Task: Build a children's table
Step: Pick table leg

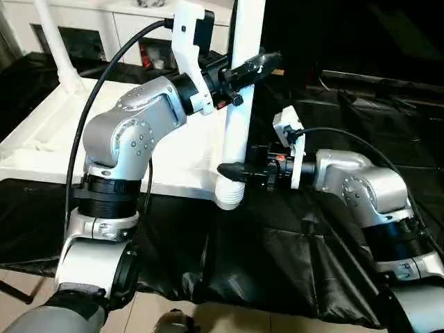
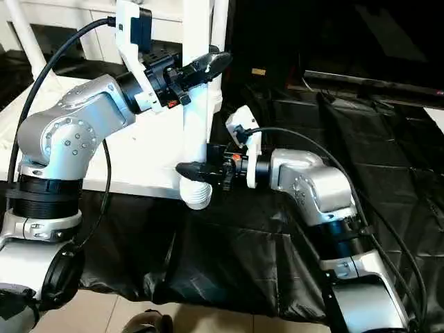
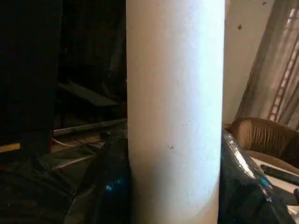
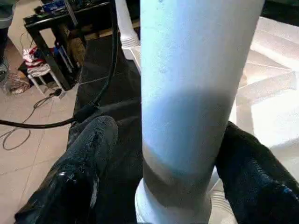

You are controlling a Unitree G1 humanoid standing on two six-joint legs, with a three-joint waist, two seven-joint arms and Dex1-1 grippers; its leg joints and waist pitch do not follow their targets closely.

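"Where was the little white table when you looked?"

"It lay upside down on the black tabletop (image 1: 291, 263). Its flat top (image 1: 41, 139) was on my robot's left side. One white leg (image 1: 243, 90) was held straight up at the near corner, with its wide end in the air by the round corner socket (image 1: 229, 198). Another leg (image 1: 59, 48) stood up at the far corner."

"What was the left hand doing?"

"The left hand (image 1: 258, 66) was high up on the near leg. Its two black fingers (image 3: 240, 172) sat one on each side of the leg and pressed against it, so it had hold of the leg, about half open."

"And the right hand?"

"The right hand (image 1: 232, 172) was low down, just above the wide end. Its fingers (image 4: 79, 172) were one on each side of the leg too, but spread wide. I saw a gap between one finger and the leg, so it was not squeezing it."

"Anything else around?"

"White cupboards (image 1: 125, 28) stood behind the tabletop, and a black cable (image 1: 90, 118) looped over the left arm."
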